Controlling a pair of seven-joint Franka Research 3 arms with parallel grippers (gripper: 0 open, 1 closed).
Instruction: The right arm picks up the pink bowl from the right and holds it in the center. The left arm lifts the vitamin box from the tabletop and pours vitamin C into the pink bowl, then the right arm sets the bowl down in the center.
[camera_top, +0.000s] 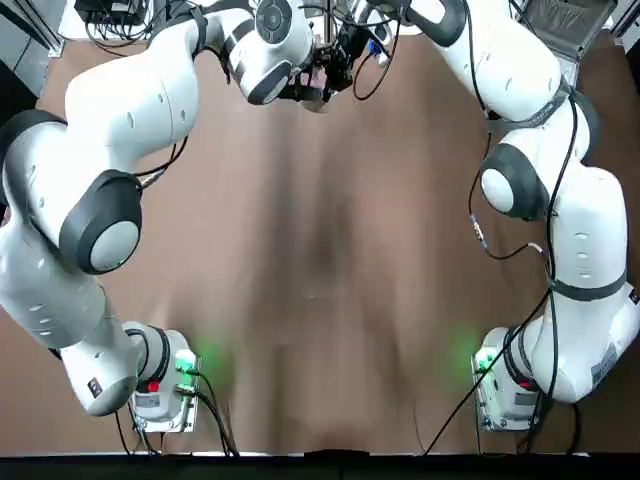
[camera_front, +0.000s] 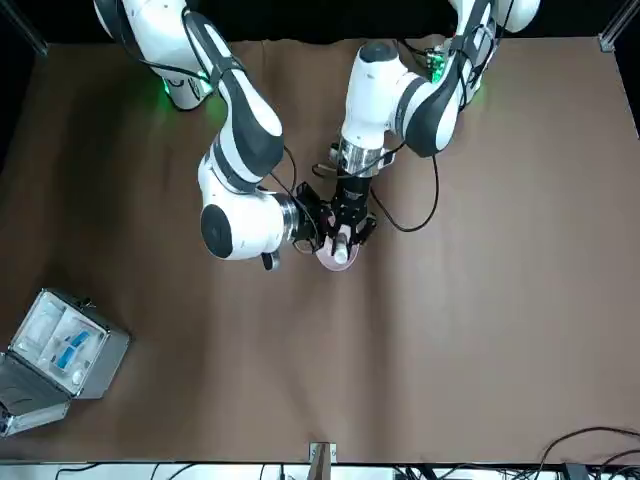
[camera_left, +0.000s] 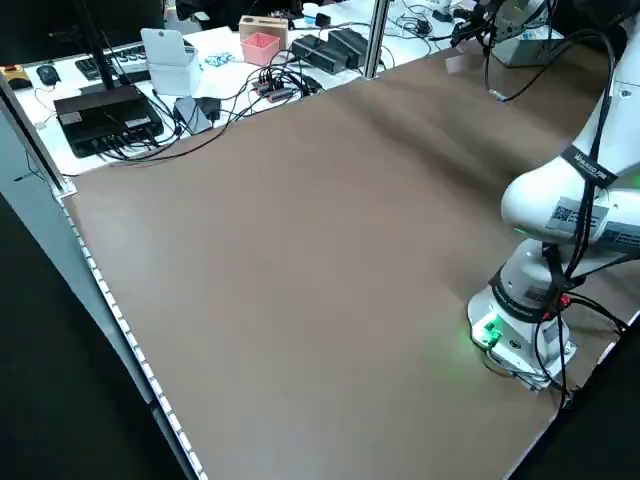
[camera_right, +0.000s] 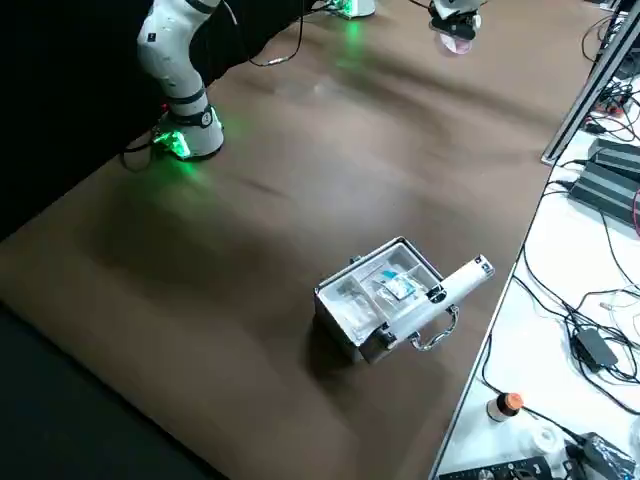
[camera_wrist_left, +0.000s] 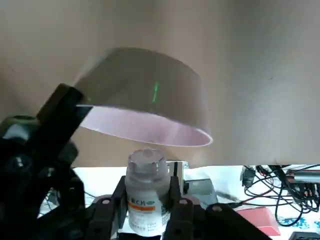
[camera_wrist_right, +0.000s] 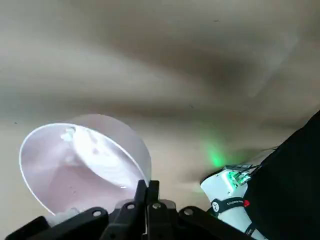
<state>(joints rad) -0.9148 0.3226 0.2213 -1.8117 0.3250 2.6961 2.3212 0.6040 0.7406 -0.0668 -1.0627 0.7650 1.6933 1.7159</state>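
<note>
Bowl (camera_wrist_right: 82, 165) held off the worktop (camera_front: 480, 300) by the right jaws (camera_wrist_right: 147, 192), pinched at its rim, above the worktop's far part, between the two arms in the top view. Left jaws (camera_wrist_left: 150, 192) closed on the vitamin box (camera_wrist_left: 149, 197), really a small clear-white bottle with an orange band on its label, right beside the bowl's mouth. Bottle end reaches to the bowl's rim in the left wrist view; can't tell if they touch.

Step in hand: the pour, judging by bottle at bowl. Can't tell if anything has come out; a whitish patch shows inside the bowl, could be contents or glare. Next move: left wrist tips the bottle further so its neck points into the bowl, right jaws keep the bowl steady. After that, bottle backs off and bowl goes down in the center. Risk: bottle neck knocks the rim, or contents miss if the mouth sits outside the bowl.

Pose: both arms stretched out from their bases, bent inward, wrists meeting at the far side, very close together. Right arm comes in from its own side, forearm slanting in; left likewise. Little room between wrists, so small moves only.
</note>
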